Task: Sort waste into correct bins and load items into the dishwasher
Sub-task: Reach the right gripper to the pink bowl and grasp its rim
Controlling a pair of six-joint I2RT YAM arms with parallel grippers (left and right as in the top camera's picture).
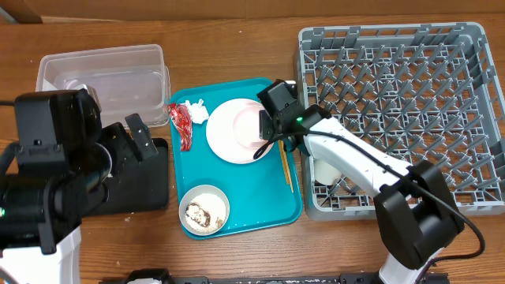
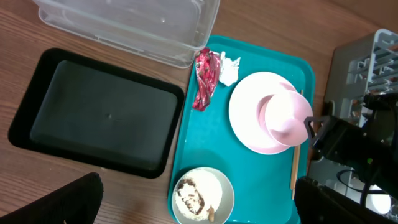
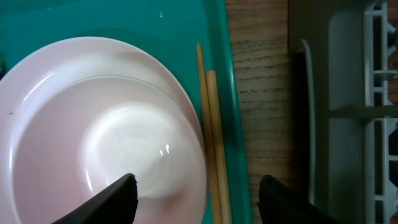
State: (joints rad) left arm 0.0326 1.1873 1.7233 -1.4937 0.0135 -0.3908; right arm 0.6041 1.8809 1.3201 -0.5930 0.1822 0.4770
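Above the teal plastic tray [image 1: 260,197], the right gripper [image 3: 196,186] hangs open across the 3 o'clock rim of the small pink bowl [image 2: 286,115], likely to pinch it. That bowl sits on a round pale pink plate [image 2: 249,118].

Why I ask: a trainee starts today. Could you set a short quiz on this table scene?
1. True or false: the red wrapper lies on the teal tray beside the white tissue.
2. Which one holds the rice scraps? A) white cup B) off-white bowl C) black tray
3. Fill in: the right gripper is open above the ____.
Key: 1 true; 2 B; 3 pink bowl.
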